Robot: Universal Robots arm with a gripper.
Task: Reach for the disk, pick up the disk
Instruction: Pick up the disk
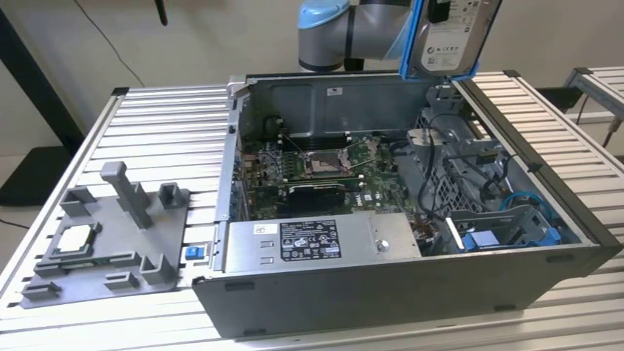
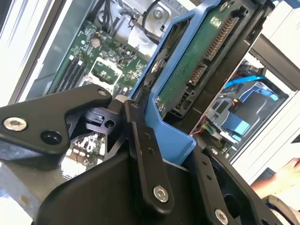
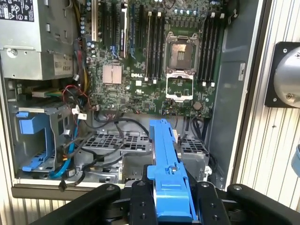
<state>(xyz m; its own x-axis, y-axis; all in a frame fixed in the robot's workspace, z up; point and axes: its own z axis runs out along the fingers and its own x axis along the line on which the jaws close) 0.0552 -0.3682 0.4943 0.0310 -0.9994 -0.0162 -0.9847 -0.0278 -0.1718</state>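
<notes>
In the exterior view, the disk [image 1: 446,36] hangs upright in the air above the far right corner of the open computer case [image 1: 390,292], its white label facing the camera and its blue frame running down both long edges. The robot arm [image 1: 341,33] stands just behind it. The case rests on a slatted metal table [image 1: 156,131]. Near the table's left edge lies a grey fixture [image 1: 107,241] with a small square chip [image 1: 76,238] seated in it.

In the second wrist view, the gripper [image 2: 161,136] is clamped on the disk [image 2: 197,61], its black fingers [image 2: 145,154] pressing the blue frame from both sides; the drive's green circuit board faces the camera.

In the first wrist view, the disk [image 3: 166,168] shows edge-on between the two closed fingers [image 3: 140,201], lifted clear above the motherboard [image 3: 154,56] and the drive cage [image 3: 37,140].
</notes>
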